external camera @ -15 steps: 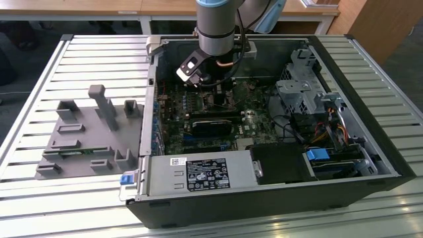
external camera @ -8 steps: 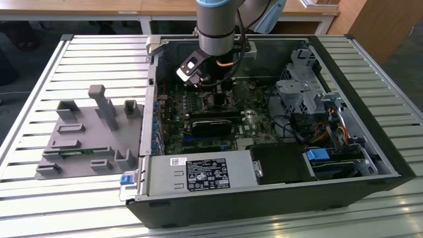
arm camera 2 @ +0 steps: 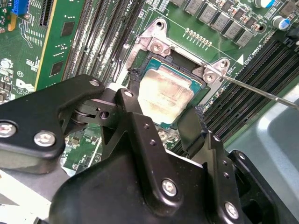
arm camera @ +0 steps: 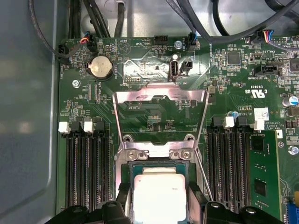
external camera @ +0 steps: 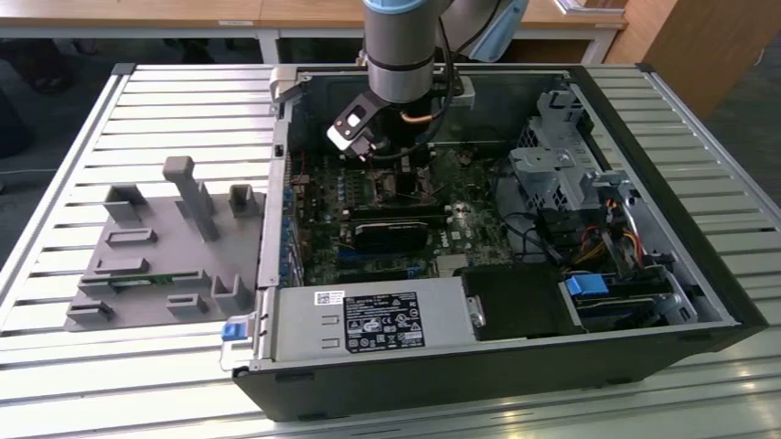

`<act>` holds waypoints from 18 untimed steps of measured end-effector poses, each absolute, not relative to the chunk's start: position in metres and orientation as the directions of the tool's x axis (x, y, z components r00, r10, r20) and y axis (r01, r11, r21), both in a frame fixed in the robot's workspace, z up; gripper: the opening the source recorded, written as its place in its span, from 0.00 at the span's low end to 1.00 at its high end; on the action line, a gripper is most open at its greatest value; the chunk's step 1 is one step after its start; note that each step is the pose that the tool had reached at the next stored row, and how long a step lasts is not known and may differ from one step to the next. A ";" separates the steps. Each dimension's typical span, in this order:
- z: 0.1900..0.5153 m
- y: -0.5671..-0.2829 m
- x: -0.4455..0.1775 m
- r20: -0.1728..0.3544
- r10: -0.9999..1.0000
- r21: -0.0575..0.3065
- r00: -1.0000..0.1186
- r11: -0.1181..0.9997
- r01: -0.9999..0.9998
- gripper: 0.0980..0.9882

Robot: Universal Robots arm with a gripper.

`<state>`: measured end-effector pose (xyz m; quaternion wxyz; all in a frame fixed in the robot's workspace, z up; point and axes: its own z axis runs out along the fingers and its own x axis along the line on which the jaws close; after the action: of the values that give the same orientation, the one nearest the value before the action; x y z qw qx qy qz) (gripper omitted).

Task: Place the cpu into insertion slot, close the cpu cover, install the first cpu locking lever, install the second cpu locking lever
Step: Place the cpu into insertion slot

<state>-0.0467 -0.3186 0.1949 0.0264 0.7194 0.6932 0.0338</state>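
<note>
The cpu (arm camera 2: 163, 95) (arm camera: 160, 191), a square chip with a dull silver top, lies flat in the black-rimmed insertion slot (arm camera 2: 184, 55) (arm camera: 161, 163) on the green board. My gripper (arm camera 2: 161, 116) (arm camera: 160, 198) (external camera: 393, 169) hangs low over it inside the computer case. Its black fingers (arm camera 2: 135, 112) are open around two opposite edges of the chip. The cpu cover (arm camera: 161, 93), a silver frame plate, stands flipped back from the slot on its hinge. A thin locking lever (arm camera 2: 261, 91) (arm camera: 202, 168) sticks out loose beside the slot.
Long black memory slots (arm camera: 86, 172) (arm camera: 231, 163) flank the socket. Cables (arm camera: 93, 18) run along the case wall. In the exterior view the open case (external camera: 683, 183) holds a power supply (external camera: 366, 320) and drive cage (external camera: 550, 165). A grey fixture tray (external camera: 159, 238) lies on the exterior view's left.
</note>
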 end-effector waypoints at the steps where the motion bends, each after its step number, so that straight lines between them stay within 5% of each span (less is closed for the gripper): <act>1: 0.195 -0.319 -0.047 0.012 0.999 0.085 0.037 -0.038 0.996 0.56; 18: 0.197 -0.317 -0.047 0.013 0.999 0.085 0.037 -0.037 0.996 0.56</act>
<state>-0.0467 -0.3172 0.1968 0.0261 0.7194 0.6932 0.0341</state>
